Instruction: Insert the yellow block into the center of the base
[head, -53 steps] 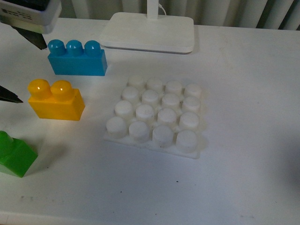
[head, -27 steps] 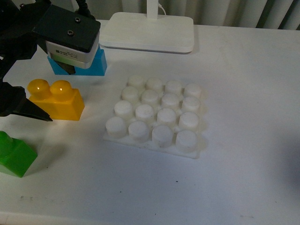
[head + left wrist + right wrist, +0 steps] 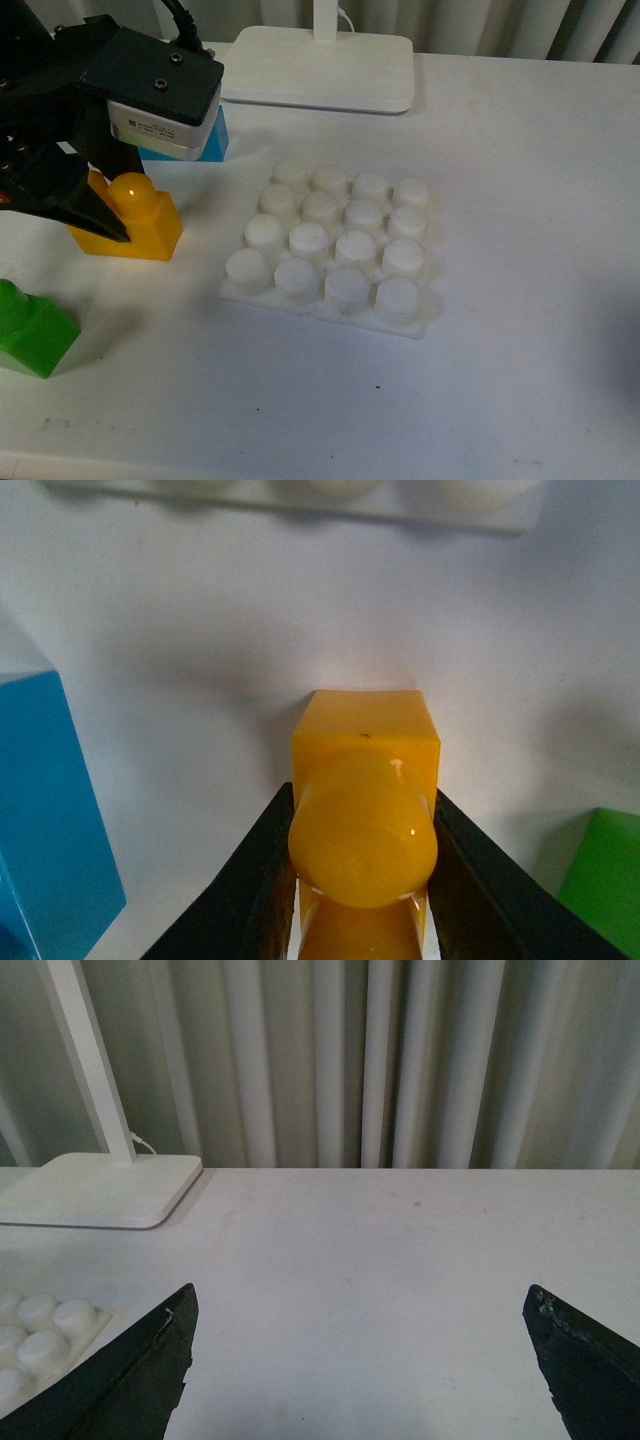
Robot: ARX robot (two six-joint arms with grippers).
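White table (image 3: 520,380): left end effector (image 3: 362,798) clamps yellow block (image 3: 142,226); right end effector (image 3: 360,1298) gapes wide.

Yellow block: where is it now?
Front view, left side of the table: the yellow block stands between the fingers of the left end effector, left of the base, blue brick behind it, green brick nearer the camera.

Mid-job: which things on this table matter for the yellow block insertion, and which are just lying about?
In the job:
yellow block
base
left gripper, its fingers on either side of the yellow block

Lying about:
blue brick
green brick
white slab with pole
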